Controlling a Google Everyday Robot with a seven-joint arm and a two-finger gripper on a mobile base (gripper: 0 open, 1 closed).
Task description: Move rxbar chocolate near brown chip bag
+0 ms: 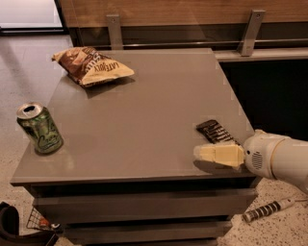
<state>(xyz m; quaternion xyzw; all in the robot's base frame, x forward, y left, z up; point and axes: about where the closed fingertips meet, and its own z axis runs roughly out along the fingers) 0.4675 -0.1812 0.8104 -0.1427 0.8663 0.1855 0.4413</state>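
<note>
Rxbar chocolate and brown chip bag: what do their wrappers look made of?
The rxbar chocolate has a thin black film wrapper, probably plastic, lying flat with white print. The brown chip bag looks like crinkled foil-plastic film, puffy and creased. The gripper sits over the right front edge of the table, close beside the bar.

One raised camera, fairly near, looks down across the table (144, 120) toward the wall (168, 12); gripper (198, 153) at lower right.

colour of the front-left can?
Green metal can, silver top; camera view. Cream gripper sits front right, near black wrapped bar.
</note>
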